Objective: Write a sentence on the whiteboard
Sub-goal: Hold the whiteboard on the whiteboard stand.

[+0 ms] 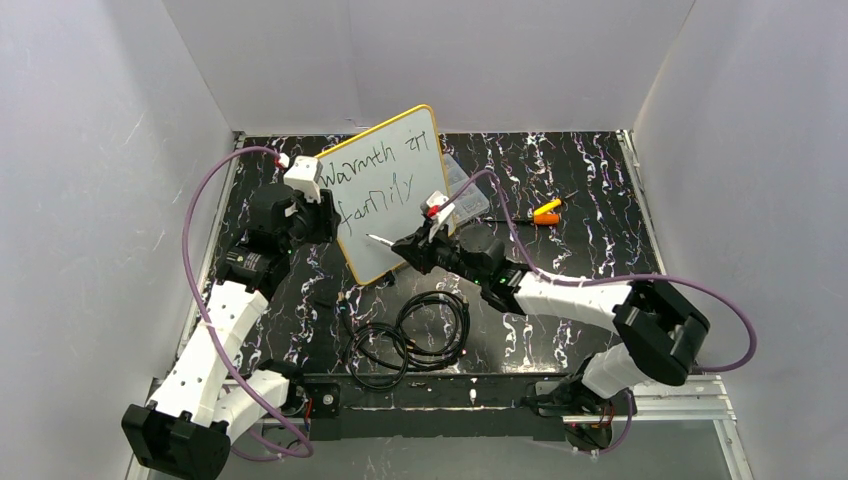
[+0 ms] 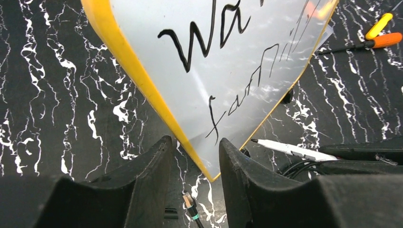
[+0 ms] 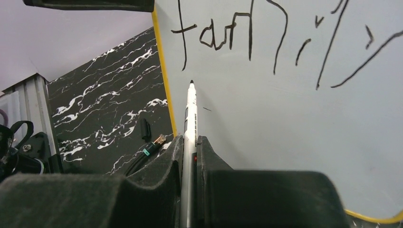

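The black, white-veined tabletop [image 1: 590, 200] carries the whiteboard [image 1: 420, 195], glossy white in a thin yellow frame and tilted up. Beside its left edge the left gripper [image 2: 194, 145] holds narrow jaws clear of the frame. Facing its bare lower half, the right gripper [image 3: 190, 138] clamps a slim white marker [image 3: 191, 114], tip just below the sentence [image 1: 370, 172]. Steady the board, then press lightly.

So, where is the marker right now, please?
The marker sits mid top view, clamped in the right gripper, tip over the whiteboard just below the sentence.
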`<state>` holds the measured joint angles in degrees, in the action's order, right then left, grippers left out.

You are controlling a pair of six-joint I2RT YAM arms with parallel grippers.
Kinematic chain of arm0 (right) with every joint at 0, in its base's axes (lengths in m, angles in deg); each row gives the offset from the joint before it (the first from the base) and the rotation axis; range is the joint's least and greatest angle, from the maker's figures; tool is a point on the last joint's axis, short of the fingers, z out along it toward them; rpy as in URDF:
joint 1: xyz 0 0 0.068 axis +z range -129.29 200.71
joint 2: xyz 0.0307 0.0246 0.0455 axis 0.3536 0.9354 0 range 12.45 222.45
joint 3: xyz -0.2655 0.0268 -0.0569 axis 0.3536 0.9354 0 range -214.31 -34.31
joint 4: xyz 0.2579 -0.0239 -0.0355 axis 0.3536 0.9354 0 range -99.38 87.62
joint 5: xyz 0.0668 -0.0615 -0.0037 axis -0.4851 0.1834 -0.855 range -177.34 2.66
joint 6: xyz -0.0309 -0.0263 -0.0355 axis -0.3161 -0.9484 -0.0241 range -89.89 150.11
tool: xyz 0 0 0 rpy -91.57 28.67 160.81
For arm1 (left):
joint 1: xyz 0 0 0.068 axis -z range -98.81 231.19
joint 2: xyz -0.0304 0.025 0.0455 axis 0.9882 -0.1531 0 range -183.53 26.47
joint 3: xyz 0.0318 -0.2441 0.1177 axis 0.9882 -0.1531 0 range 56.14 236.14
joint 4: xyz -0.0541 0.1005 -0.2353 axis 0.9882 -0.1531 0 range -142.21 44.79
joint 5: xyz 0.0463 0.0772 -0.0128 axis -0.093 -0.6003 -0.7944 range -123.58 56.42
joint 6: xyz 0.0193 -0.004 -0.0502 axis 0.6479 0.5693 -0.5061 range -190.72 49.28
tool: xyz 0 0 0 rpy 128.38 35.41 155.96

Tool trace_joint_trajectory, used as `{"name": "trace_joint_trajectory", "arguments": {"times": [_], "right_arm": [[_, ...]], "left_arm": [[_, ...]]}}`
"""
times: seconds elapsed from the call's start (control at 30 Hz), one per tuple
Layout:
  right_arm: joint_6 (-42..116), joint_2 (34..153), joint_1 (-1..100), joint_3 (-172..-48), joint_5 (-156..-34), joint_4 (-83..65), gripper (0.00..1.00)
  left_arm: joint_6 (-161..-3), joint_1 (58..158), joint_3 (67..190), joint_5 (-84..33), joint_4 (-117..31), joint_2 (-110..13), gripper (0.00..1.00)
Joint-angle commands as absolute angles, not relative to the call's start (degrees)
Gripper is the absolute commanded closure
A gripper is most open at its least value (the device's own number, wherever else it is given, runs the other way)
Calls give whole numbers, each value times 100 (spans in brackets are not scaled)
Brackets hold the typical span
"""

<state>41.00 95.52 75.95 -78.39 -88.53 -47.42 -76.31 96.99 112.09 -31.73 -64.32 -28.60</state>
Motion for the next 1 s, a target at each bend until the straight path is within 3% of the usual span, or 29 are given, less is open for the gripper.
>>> {"name": "trace_joint_trajectory", "arguments": {"times": [0.0,0.97], "right_arm": [[4022,9818,7590,-8256,-9105,-5222,99],[3907,10440,7581,-8164,-8874,-5344,99]], "left_arm": [[-7410,9655,11103,-3521,-6360,-2732,62],[-7337,9649,10923,-3189,-6103,-2744,82]]}}
